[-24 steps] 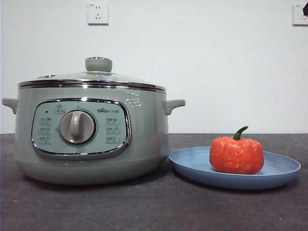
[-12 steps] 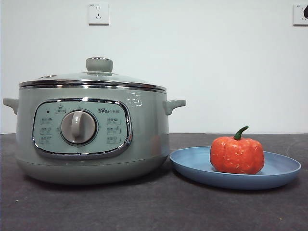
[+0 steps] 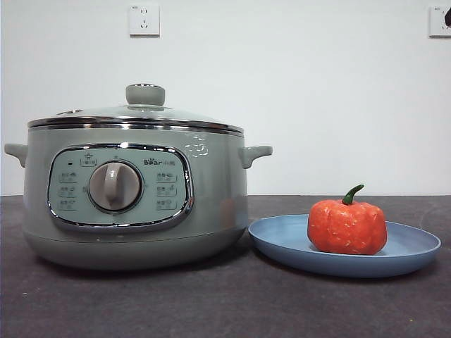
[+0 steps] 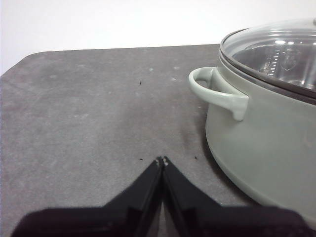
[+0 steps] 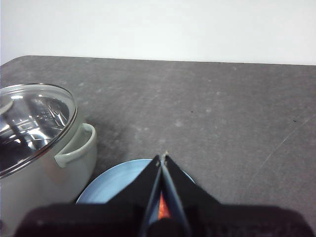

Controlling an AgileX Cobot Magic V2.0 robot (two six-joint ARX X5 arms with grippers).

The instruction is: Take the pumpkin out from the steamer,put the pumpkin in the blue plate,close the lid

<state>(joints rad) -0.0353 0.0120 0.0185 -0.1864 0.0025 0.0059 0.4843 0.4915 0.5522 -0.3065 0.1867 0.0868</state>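
The sage-green steamer (image 3: pixel 134 197) stands on the left of the table with the glass lid (image 3: pixel 134 116) seated on it, knob up. To its right the orange-red pumpkin (image 3: pixel 347 225) sits upright in the blue plate (image 3: pixel 282 243). Only a dark tip of my right gripper shows in the front view, at the upper right edge. My left gripper (image 4: pixel 162 161) is shut and empty, raised beside the steamer's side handle (image 4: pixel 217 91). My right gripper (image 5: pixel 162 158) is shut and empty, held above the blue plate (image 5: pixel 106 185); a sliver of the pumpkin (image 5: pixel 164 210) shows between its jaws. The lid (image 5: pixel 29 123) appears there too.
A dark grey table (image 3: pixel 225 303) carries everything. The white wall behind has two power sockets (image 3: pixel 144 20) high up. Bare tabletop lies left of the steamer (image 4: pixel 89 108) and beyond the plate (image 5: pixel 222 108).
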